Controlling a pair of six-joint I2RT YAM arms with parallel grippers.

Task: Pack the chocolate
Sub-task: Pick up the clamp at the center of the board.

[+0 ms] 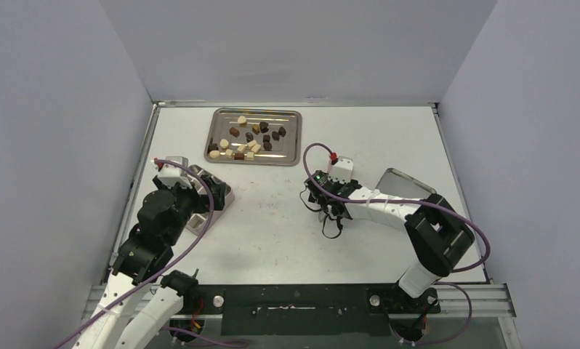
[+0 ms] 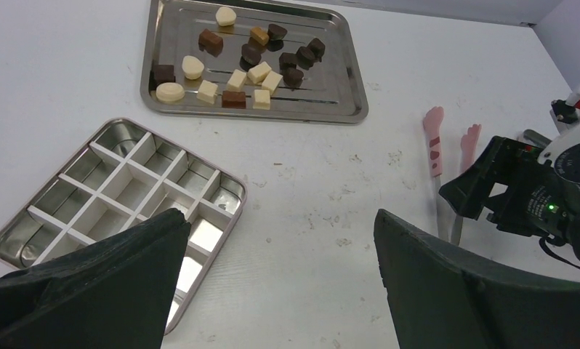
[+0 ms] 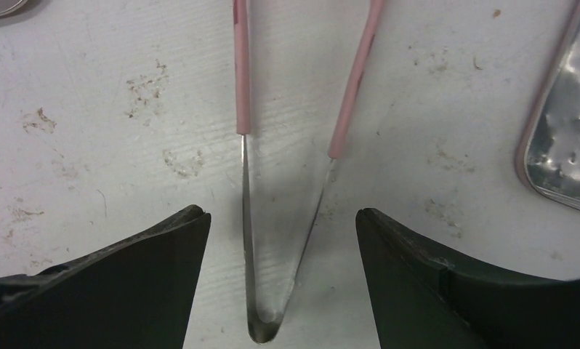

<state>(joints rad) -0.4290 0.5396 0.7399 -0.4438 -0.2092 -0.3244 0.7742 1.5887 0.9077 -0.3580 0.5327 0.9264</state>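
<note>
Item, chocolate [image 2: 234,99]: I count roughly twenty small dark, brown and cream pieces, all loose on the steel tray [image 2: 334,87] at the far side of the desk [image 1: 272,233]; none are packed. Item, divided box [image 2: 143,169]: every compartment I can see is bare. The left pincer [image 2: 278,218] hangs spread above its near corner, gripping nothing; a careless drop there could shove the box. Item, pink-sleeved tongs [image 3: 242,87]: they lie flat on the desk with their arms splayed. The right pincer [image 3: 278,218] is spread to either side of the bare steel near the bend, and I see no contact. Risks I log: a squeeze this close to the bend may let the smooth metal skid or pivot out. Fingers set too low may scrape the desk. Tongs held crooked could flick pieces off the tray or miss a compartment. Item, lid [image 3: 563,145]: it sits just beside the right arm, within reach of a stray swing.
</note>
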